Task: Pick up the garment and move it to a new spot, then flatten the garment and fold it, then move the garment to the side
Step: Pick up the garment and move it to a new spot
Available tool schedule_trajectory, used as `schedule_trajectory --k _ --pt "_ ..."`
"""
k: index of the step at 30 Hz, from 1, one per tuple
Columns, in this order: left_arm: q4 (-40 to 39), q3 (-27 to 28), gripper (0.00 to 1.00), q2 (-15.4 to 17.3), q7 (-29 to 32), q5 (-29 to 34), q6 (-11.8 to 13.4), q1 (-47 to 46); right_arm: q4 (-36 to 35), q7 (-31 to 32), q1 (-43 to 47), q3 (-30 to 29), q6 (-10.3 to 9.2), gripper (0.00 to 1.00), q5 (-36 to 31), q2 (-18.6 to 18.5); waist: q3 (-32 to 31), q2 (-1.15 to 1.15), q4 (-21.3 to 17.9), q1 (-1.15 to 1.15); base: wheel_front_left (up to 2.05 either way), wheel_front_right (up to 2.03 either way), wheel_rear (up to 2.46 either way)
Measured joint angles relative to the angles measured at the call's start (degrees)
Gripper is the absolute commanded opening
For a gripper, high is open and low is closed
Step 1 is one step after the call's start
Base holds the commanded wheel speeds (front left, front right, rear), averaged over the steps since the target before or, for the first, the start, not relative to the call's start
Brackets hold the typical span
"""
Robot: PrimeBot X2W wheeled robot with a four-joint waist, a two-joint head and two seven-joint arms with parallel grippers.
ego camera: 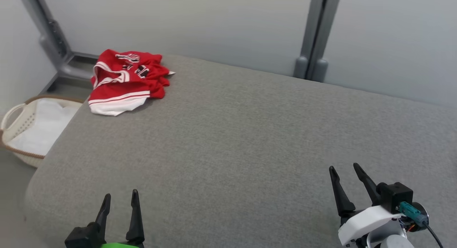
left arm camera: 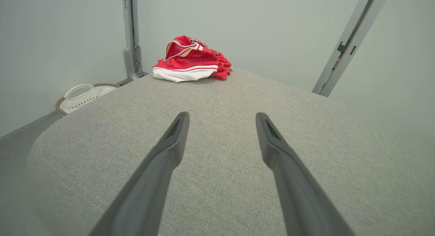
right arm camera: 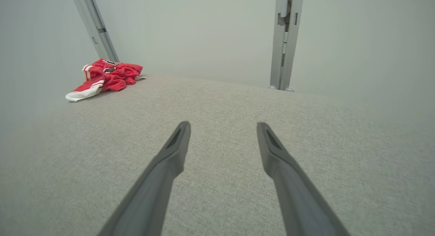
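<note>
Your basket beside the bed holds white cloth (the garment lies crumpled on the bed); left end effector and right end effector stand wide open, empty.

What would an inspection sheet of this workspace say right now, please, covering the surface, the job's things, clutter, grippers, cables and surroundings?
Surface: grey fabric-covered pad, smooth, rounded near-left corner.
Job's things: red garment crumpled in a heap at the pad's far left corner, white band facing the robot, black-and-white lettering partly showing on top; not flattened, not folded.
Clutter: nothing seen.
Grippers: left gripper and right gripper both open, over the pad's near edge, far from the garment, holding nothing.
Cables: black cable running from a teal plug at the right wrist.
Surroundings: white laundry basket on the floor left of the pad; grey metal post against the pale wall.
</note>
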Motion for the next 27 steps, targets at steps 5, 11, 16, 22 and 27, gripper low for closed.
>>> schedule_trajectory --k 5,11,16,22,27 --pt "-1.2 1.9 1.0 0.0 0.0 0.0 -0.1 0.1 0.2 0.0 -1.7 2.3 0.0 1.0 0.0 0.0 0.4 0.0 5.6 0.0 0.0 0.0 0.0" --pt "-2.2 3.1 1.0 0.0 0.0 0.0 -0.1 0.3 0.9 0.0 -2.6 3.5 0.0 1.0 -0.1 0.0 1.3 0.0 7.8 0.0 0.0 0.0 0.0" --pt "-2.7 3.3 1.0 -0.1 0.0 0.0 0.0 0.5 1.0 0.0 -2.6 4.0 0.0 1.0 -0.1 0.0 1.2 0.0 7.7 0.0 0.0 0.0 0.0" --pt "-2.2 4.1 1.0 0.0 0.0 0.4 -0.1 0.4 0.7 0.0 -2.4 3.4 0.0 1.0 -0.6 0.0 1.1 0.0 7.7 0.0 0.0 0.0 0.0" --pt "-2.9 6.1 1.0 3.0 0.0 0.6 -0.3 -5.1 0.1 0.0 -1.9 1.8 0.0 1.0 -2.4 0.0 1.8 0.0 8.2 0.0 0.0 0.0 0.0"
